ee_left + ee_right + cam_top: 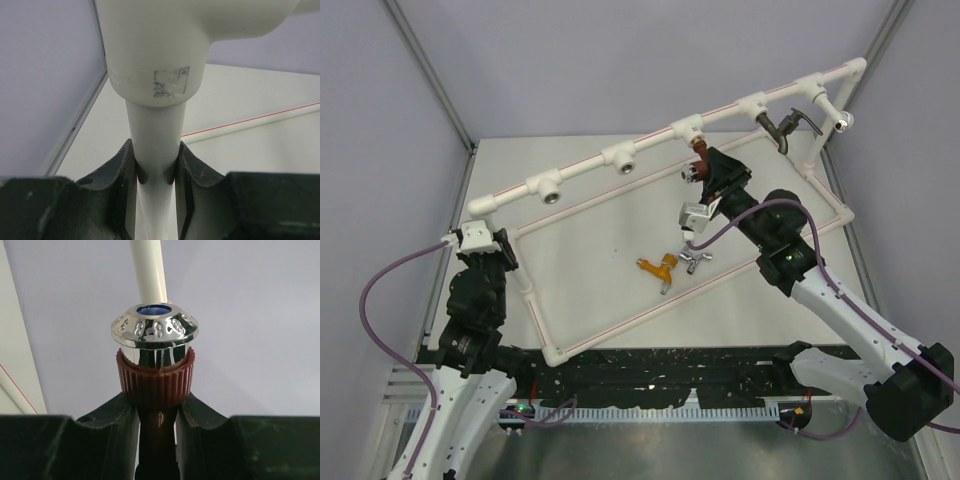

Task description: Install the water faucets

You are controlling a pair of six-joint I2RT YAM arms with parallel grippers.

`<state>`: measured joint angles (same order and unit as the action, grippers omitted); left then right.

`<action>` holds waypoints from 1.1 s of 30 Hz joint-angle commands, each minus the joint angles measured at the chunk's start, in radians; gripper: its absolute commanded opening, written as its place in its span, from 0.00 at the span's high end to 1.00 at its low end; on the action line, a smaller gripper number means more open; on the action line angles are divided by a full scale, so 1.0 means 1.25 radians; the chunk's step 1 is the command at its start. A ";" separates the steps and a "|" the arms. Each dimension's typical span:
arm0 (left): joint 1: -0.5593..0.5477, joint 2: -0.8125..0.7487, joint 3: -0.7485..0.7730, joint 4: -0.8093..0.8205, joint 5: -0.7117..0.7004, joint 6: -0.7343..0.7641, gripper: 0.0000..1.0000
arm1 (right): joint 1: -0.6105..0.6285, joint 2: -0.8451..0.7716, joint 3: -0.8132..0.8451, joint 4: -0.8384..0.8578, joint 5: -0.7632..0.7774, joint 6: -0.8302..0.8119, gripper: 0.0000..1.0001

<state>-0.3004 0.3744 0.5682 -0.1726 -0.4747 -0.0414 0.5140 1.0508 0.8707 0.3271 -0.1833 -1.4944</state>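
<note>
The white pipe frame [620, 158] stands tilted on the table, its top bar carrying several T sockets. My left gripper [480, 248] is shut on the frame's left upright pipe [155, 145], just below an elbow joint. My right gripper [712, 180] is shut on the red-brown faucet [699, 160], gripping its dark neck [157, 430] below the ribbed collar and silvery cap; it sits right under a middle socket [686, 131]. A dark grey faucet [790, 127] hangs from a socket at the right. An orange faucet [660, 267] and a silver faucet [694, 259] lie on the table.
The frame's lower rails [620, 325] lie across the table around the loose faucets. Grey enclosure walls stand at the left, back and right. A purple cable [380, 330] loops beside the left arm.
</note>
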 commanded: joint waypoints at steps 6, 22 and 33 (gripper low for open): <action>-0.005 -0.021 0.007 -0.025 0.062 0.009 1.00 | -0.009 0.045 -0.051 0.160 0.037 0.302 0.95; -0.005 -0.033 0.007 -0.026 0.067 0.004 1.00 | -0.007 0.090 -0.062 0.333 0.026 0.726 0.95; -0.006 -0.042 0.004 -0.025 0.069 0.002 1.00 | -0.009 0.103 -0.087 0.397 0.077 0.936 0.95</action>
<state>-0.2958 0.3557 0.5678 -0.1749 -0.4732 -0.0448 0.5018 1.1305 0.7570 0.7948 -0.1162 -0.4816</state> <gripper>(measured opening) 0.317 0.353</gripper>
